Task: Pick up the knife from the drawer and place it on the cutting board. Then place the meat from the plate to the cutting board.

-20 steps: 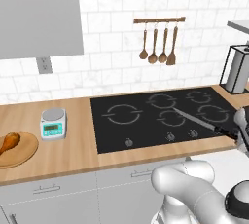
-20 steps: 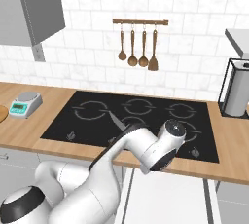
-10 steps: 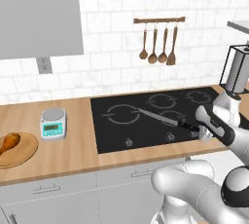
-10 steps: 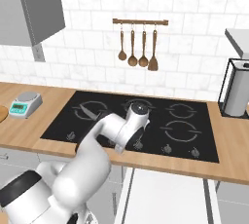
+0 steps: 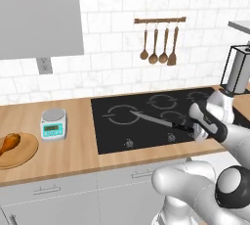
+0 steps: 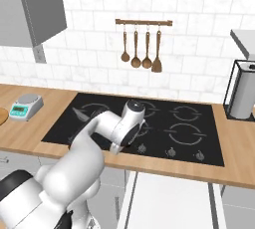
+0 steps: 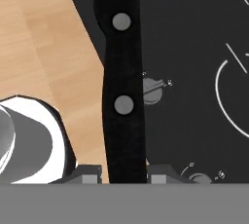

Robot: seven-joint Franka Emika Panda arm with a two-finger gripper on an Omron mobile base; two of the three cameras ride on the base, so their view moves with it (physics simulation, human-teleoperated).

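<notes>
Knife (image 5: 154, 120) in the air over the black cooktop (image 5: 146, 121) — the end effector (image 5: 188, 125) is clamped on its black handle (image 7: 122, 86), and the silver blade sticks out level toward the left burners. From the hand's own camera the handle with its two rivets runs straight up between the finger tips (image 7: 87, 175), above the cooktop's front edge and knobs. Far off at the left end of the wooden worktop (image 5: 73, 146) the drumstick (image 5: 10, 143) lies on the round plate (image 5: 24, 153), just beside a small kitchen scale (image 5: 52, 123) — well apart from the knife.
</notes>
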